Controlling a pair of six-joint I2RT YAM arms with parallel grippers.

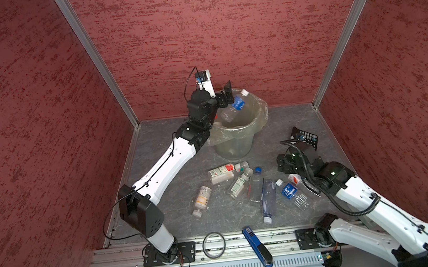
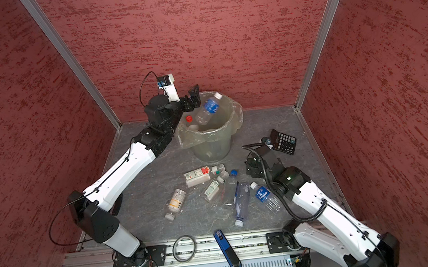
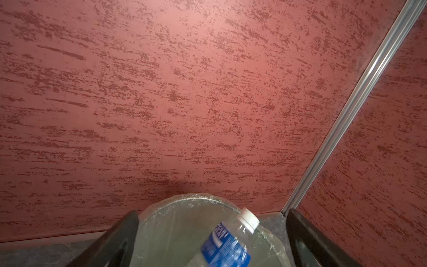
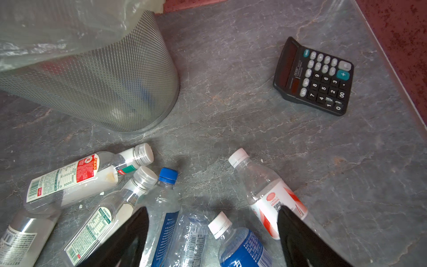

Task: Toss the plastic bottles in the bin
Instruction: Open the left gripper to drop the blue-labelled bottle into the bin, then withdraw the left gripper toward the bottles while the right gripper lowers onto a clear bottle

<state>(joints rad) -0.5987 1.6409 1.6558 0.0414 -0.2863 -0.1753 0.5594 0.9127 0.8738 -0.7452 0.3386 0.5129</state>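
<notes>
My left gripper (image 1: 226,95) (image 2: 192,97) (image 3: 211,213) hangs open over the back left of the bin (image 1: 232,145) (image 2: 210,147) (image 3: 184,201). A clear bottle with a blue label and white cap (image 1: 237,104) (image 2: 210,107) (image 3: 227,245) is loose below the jaws, tilted inside the bin's mouth. Several plastic bottles lie on the floor, among them a red-and-white one (image 1: 222,170) and a yellow-labelled one (image 1: 202,199). My right gripper (image 1: 283,162) (image 4: 212,209) is open just above a blue-labelled bottle (image 4: 240,247) and a red-and-white one (image 4: 272,201), holding nothing.
A black calculator (image 1: 306,137) (image 4: 314,76) lies right of the bin near the right wall. A blue-and-black stapler (image 1: 257,247) and a dark ring (image 1: 214,245) rest on the front rail. Red walls close in three sides.
</notes>
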